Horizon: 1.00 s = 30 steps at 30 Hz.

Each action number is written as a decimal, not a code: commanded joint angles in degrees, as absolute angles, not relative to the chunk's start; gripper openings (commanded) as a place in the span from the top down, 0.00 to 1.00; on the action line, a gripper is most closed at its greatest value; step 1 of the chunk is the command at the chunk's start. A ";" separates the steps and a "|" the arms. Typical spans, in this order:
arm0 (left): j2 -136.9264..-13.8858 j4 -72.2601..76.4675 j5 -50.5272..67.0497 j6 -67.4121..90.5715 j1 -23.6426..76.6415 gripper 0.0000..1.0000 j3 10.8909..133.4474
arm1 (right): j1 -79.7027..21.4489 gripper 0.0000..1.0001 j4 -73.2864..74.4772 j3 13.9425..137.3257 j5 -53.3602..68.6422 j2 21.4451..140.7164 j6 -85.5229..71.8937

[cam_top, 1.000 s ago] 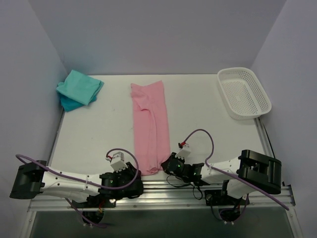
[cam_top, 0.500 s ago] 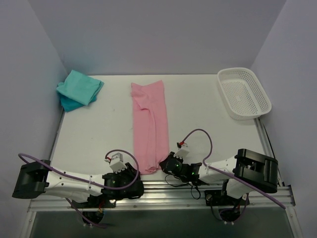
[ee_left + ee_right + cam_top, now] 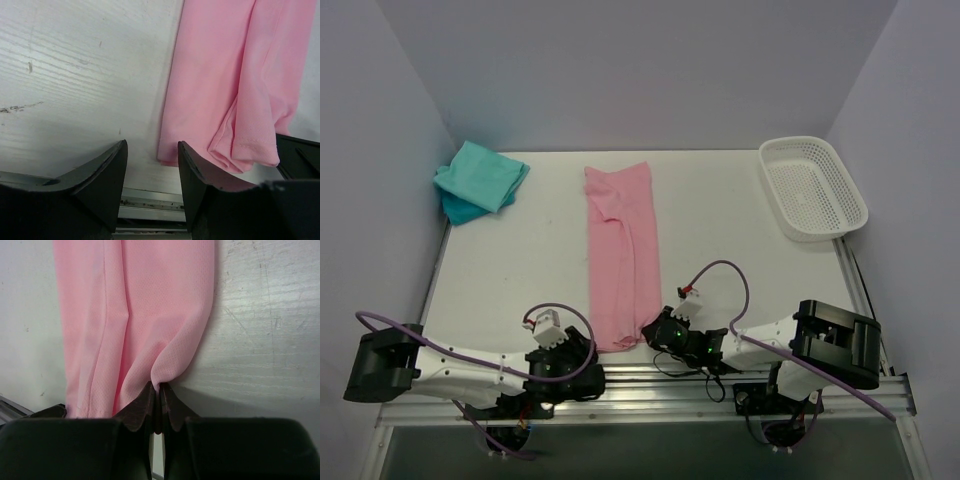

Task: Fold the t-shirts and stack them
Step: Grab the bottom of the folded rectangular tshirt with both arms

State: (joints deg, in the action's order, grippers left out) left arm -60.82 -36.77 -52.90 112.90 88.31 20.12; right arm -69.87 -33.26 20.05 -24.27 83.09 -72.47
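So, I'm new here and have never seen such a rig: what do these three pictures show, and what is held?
Two robot arms stand at a table. One picture looks down from above; the others come from wrist cameras. On it: a pink t-shirt folded into a strip, teal t-shirts far left, a white basket far right. The right gripper pinches the pink t-shirt's near edge; the left gripper is open at its other near corner, holding nothing.

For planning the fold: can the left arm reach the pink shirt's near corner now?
Probably yes: the left gripper stands open just before the pink shirt corner, with only bare table between them.
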 commanded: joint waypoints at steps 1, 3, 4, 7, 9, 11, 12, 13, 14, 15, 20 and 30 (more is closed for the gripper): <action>-62.14 -29.10 -52.12 109.35 87.72 0.44 18.63 | -70.14 1.00 -22.24 17.14 -24.00 86.31 -71.63; -63.01 -27.52 -52.03 107.85 87.10 0.38 18.98 | -70.14 1.00 -22.41 17.14 -23.99 86.66 -71.54; -63.28 -25.94 -52.03 105.67 86.84 0.36 19.42 | -70.14 1.00 -22.76 17.05 -23.91 86.66 -71.54; -64.77 -23.21 -51.24 103.28 85.96 0.33 20.30 | -70.14 1.00 -22.94 16.79 -24.08 86.66 -71.63; -65.74 -21.89 -50.71 103.01 85.87 0.36 20.48 | -70.14 1.00 -22.85 16.61 -23.99 86.40 -71.81; -66.44 -21.45 -49.92 102.74 85.87 0.39 20.83 | -70.14 1.00 -22.94 16.44 -24.17 86.22 -71.81; -66.97 -21.18 -49.66 102.74 85.78 0.42 20.92 | -70.14 1.00 -22.94 16.26 -24.08 86.13 -71.89; -67.23 -21.01 -49.57 102.74 85.78 0.46 21.00 | -70.14 1.00 -23.03 16.17 -24.17 86.13 -71.98; -67.50 -21.01 -49.22 102.66 85.78 0.52 21.18 | -70.14 1.00 -22.94 16.00 -24.08 85.87 -72.07; -67.94 -20.92 -49.13 102.83 85.87 0.67 21.18 | -70.14 1.00 -23.11 15.91 -24.17 85.87 -72.07; -68.03 -24.24 -48.78 103.18 85.87 0.98 23.11 | -70.14 1.00 -22.85 15.56 -24.17 85.00 -72.07; -54.87 -43.33 -51.24 102.05 87.01 0.98 29.36 | -78.03 1.00 5.31 18.46 -32.51 61.81 -79.35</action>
